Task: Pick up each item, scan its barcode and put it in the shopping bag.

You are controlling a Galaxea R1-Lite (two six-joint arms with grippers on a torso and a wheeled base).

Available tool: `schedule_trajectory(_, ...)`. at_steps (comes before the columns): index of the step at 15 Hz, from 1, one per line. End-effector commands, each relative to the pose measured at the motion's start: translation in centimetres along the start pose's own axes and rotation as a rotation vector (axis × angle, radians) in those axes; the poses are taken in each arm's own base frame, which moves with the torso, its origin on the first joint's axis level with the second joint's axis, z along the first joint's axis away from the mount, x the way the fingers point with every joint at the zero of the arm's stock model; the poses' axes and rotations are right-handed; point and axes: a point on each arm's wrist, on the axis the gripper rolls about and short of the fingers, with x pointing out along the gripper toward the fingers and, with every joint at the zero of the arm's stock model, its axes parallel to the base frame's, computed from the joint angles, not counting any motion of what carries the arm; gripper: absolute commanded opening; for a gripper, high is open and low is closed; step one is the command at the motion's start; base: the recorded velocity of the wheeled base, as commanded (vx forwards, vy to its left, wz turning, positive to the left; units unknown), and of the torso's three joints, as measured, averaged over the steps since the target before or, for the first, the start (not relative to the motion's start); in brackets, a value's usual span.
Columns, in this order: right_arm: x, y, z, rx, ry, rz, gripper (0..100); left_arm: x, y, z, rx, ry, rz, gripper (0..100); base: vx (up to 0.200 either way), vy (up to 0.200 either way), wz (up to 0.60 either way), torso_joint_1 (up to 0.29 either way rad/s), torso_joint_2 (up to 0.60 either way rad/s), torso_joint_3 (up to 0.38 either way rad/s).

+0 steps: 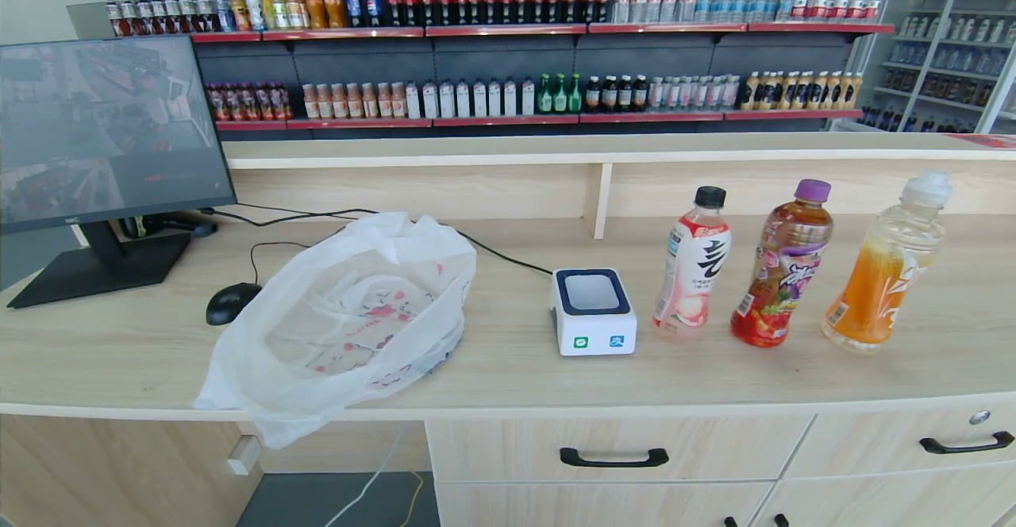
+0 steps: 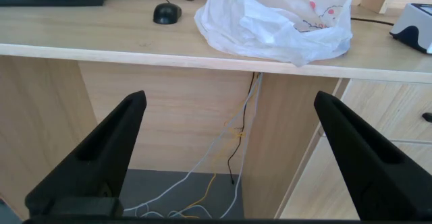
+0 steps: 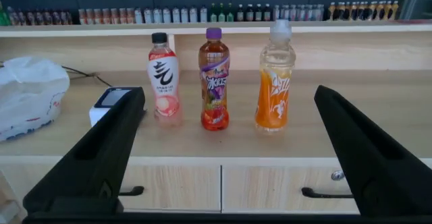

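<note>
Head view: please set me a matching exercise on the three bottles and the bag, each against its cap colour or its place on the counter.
Things:
1. pink bottle
2. red bottle
3. orange bottle
4. shopping bag

Colour or place:
A. white-capped
B. to the left of the scanner
C. black-capped
D. purple-capped

Pairs: 1-C, 2-D, 3-A, 4-B.

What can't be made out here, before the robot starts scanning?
- Head view: the contents of the crumpled white plastic shopping bag, veiled by its own folds.
- Head view: barcodes on the pink black-capped bottle, red purple-capped bottle and orange white-capped bottle, too small.
- Left wrist view: the white box-shaped scanner, cut off by the picture's edge.
</note>
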Motion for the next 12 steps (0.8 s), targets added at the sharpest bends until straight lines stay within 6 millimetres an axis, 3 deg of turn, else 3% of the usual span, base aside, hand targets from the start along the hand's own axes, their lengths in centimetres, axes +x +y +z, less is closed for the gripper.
schedule_trajectory(1, 7.7, 0.1, 1.6, -0.009, 0.015, 0.029, 100, 0.0, 0.0, 0.0, 0.0, 0.0, 0.0, 100, 0.0, 0.0, 0.0, 0.0, 0.0, 0.0)
schedule_trajectory(6, 14.8, 2.2, -0.1, 0.095, 0.063, 0.153, 100, 0.0, 0.0, 0.0, 0.0, 0.0, 0.0, 100, 0.0, 0.0, 0.0, 0.0, 0.0, 0.0)
schedule_trajectory(8, 16.5, 2.8, -1.0, 0.098, 0.074, 0.172, 100, 0.0, 0.0, 0.0, 0.0, 0.001, 0.0, 100, 0.0, 0.0, 0.0, 0.0, 0.0, 0.0)
schedule_trajectory(12, 21.1, 6.7, -1.8, 0.106, 0.13, 0.311, 100, 0.0, 0.0, 0.0, 0.0, 0.0, 0.0, 100, 0.0, 0.0, 0.0, 0.0, 0.0, 0.0)
